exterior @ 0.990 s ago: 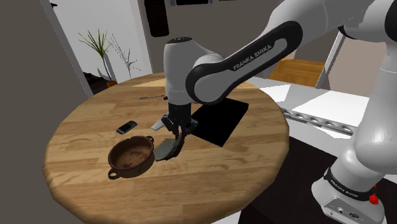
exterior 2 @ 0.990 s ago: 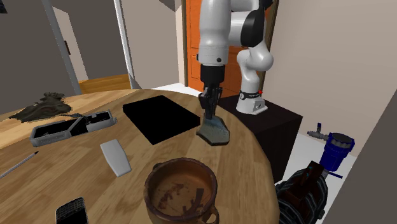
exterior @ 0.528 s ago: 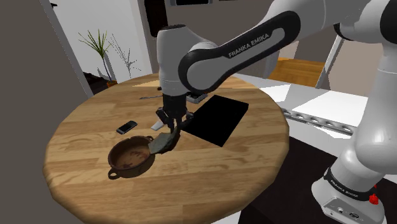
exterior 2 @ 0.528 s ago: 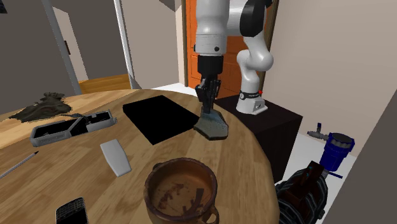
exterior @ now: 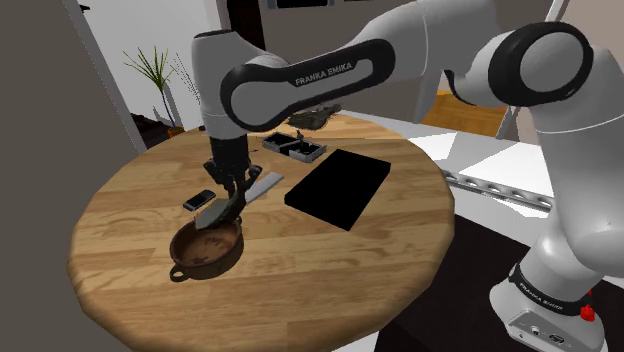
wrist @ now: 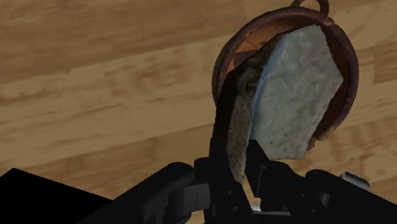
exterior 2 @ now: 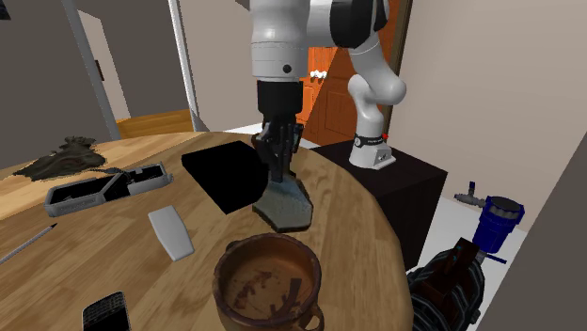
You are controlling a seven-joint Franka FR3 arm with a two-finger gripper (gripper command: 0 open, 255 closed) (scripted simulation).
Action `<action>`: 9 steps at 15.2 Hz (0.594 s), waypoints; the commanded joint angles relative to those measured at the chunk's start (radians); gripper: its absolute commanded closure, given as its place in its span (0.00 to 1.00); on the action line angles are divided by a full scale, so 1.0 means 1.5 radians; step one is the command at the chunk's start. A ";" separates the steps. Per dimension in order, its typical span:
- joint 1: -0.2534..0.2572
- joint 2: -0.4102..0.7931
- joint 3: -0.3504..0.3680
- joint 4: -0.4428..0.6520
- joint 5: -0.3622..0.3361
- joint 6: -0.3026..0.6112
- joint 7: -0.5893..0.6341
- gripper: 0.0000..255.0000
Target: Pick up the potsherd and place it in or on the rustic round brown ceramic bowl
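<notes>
Carry nearly done: holds sherd (exterior: 212, 215) (wrist: 299, 95) over bowl (exterior: 178, 247) (exterior 2: 226, 261) rim, off table, no longer beside bowl as 1 s ago. Gripper (exterior 2: 279, 169) fingers (wrist: 219, 168) clamped on sherd's upper edge. Next prob.: lower, release w/o clipping rim.

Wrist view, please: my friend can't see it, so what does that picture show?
The black tool is shut on a flat grey potsherd, gripping it by one edge. The sherd covers much of a round brown bowl that lies just beyond it, on a wooden table.
</notes>
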 commanded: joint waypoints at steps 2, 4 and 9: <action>0.074 0.121 -0.024 0.221 -0.036 -0.097 -0.009 1.00; 0.145 0.233 -0.048 0.439 -0.057 -0.189 -0.033 1.00; 0.116 0.206 -0.043 0.337 -0.053 -0.121 -0.021 1.00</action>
